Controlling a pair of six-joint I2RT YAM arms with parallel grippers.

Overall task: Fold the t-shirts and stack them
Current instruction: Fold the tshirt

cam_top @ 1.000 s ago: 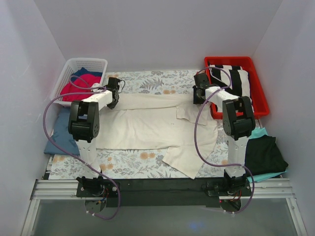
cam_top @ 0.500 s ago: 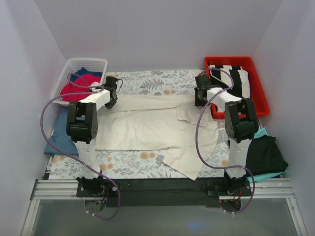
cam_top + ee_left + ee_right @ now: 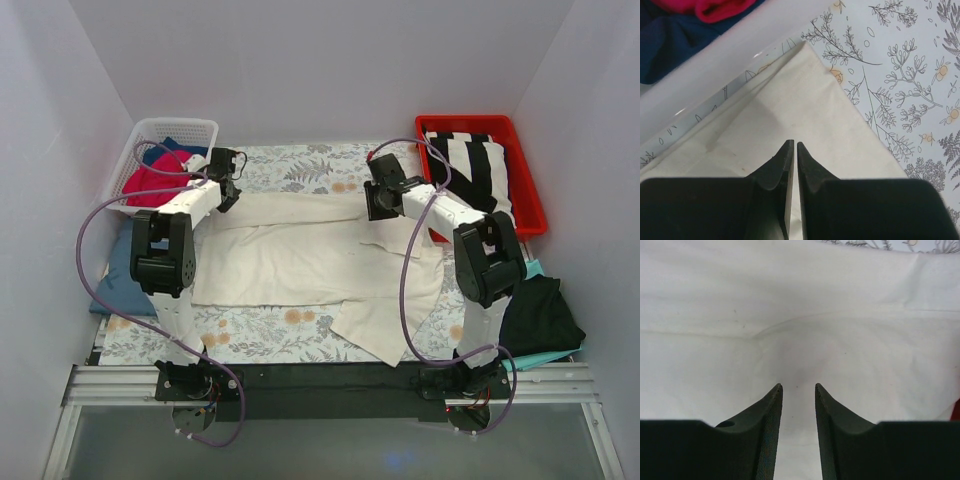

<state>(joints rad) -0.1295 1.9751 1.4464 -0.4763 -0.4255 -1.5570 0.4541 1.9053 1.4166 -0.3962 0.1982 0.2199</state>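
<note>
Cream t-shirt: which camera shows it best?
The top external view: it alone shows the whole cream t-shirt laid out. The left wrist view shows only one corner, and the right wrist view only a close patch of cloth.

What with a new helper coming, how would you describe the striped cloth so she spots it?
At the table's far right corner sits a red tray. The folded cloth inside it is the one: broad black and white stripes, while the cream shirt nearby is plain.

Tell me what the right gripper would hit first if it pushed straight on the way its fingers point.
The cream t-shirt. The right gripper, jaws apart, points into its cloth, which fills the wrist view ahead; how close it lies is unclear.
</note>
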